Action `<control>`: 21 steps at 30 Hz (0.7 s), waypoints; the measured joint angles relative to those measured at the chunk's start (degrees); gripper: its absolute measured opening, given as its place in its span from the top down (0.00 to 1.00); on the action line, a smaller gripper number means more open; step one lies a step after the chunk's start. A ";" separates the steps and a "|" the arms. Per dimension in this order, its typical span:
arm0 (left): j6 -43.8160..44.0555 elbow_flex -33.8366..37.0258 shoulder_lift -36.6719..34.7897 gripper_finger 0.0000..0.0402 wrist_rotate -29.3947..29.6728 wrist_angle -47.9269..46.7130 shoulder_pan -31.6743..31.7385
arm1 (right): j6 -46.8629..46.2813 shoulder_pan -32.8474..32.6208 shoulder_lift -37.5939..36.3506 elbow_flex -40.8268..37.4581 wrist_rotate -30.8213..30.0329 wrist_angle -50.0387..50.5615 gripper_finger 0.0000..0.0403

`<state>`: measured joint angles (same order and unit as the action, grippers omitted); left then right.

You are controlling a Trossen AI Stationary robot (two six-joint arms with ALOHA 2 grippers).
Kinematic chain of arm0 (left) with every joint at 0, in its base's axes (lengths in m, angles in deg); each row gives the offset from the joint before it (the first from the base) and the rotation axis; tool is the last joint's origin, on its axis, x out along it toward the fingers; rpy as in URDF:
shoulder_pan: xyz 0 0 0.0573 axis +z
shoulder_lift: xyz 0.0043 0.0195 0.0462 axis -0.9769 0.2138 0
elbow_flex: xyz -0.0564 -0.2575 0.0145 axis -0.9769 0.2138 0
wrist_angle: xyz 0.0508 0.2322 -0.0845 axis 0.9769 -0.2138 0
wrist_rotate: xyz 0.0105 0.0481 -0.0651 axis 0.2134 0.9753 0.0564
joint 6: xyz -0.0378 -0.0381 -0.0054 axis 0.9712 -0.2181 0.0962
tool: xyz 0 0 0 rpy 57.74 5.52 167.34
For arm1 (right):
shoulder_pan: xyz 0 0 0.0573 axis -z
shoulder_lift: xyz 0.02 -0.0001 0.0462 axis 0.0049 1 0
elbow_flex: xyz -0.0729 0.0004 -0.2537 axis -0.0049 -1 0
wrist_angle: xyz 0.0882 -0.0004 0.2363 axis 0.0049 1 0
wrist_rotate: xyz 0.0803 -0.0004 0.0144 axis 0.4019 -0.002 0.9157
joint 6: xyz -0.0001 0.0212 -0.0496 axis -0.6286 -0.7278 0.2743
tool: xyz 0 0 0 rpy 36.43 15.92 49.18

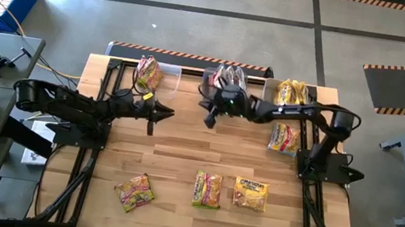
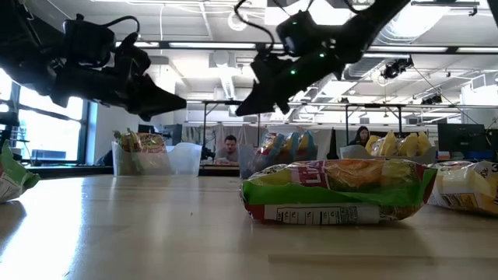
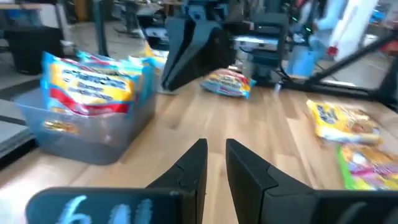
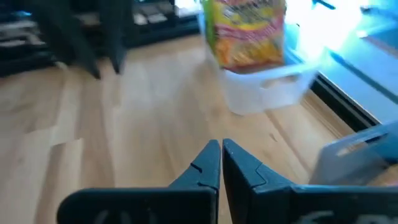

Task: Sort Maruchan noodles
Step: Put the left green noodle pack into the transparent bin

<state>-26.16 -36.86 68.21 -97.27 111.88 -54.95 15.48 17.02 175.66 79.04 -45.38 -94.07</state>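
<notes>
Maruchan noodle packets lie loose on the wooden table: one green-and-pink (image 1: 135, 192), one green-and-yellow (image 1: 207, 189) (image 2: 338, 190), one yellow (image 1: 250, 193) near the front edge, and one pink-and-yellow (image 1: 285, 138) at the right. Others stand in three clear bins along the far edge. My left gripper (image 1: 170, 112) (image 3: 216, 155) hovers over the table's left middle, open by a narrow gap, with nothing in it. My right gripper (image 1: 208, 120) (image 4: 221, 149) hangs shut and empty above the table, in front of the middle bin (image 1: 227, 77), tips slanting down.
The left bin (image 1: 149, 73) (image 4: 267, 87) holds two packets, and the right bin (image 1: 293, 92) holds yellow ones. The two grippers' tips point at each other, a short way apart. Bare wood lies between them and the front packets. People sit in the room beyond (image 2: 230, 148).
</notes>
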 joint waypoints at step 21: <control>-1.94 -10.52 0.04 1.00 -0.38 -34.30 -15.69 | -1.03 -6.29 -3.76 -24.42 2.14 -32.65 1.00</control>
<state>-28.10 -47.38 68.26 -97.64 77.58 -70.64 14.45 10.74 171.90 54.62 -43.23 -126.72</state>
